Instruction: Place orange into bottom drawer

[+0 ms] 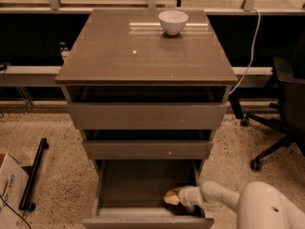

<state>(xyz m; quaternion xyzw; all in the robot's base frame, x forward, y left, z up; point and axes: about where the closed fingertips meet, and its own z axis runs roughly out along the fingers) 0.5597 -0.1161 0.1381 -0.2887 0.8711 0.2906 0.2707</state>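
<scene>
1. The orange [169, 200] shows only as a small yellow-orange shape low in the bottom drawer [136, 187], in its front right corner, close behind the drawer's front panel
2. The gripper [174, 196] is down inside that same drawer, right at the orange and touching or all but touching it; whether the claw is spread, pressed together or pinching the fruit cannot be told
3. The white arm [220, 197] reaches into the drawer from the right, over its right side wall, and a large rounded white part of the robot fills the lower right corner of the view
4. The bottom drawer is pulled well out, and its flat grey floor is bare on the left and in the middle
5. The middle drawer [147, 150] and the top drawer [147, 116] sit above it, each out a little, with a dark gap over each front
6. The brown glossy cabinet top [119, 56] carries a white bowl [173, 21] near its back edge, a little right of centre
7. Around the cabinet: a black office chair [286, 104] on the right, a white cable [249, 51] hanging beside the cabinet's right edge, a black bar [33, 173] lying on the speckled floor [57, 147] to the left, and a cardboard box [8, 191] in the lower left corner
</scene>
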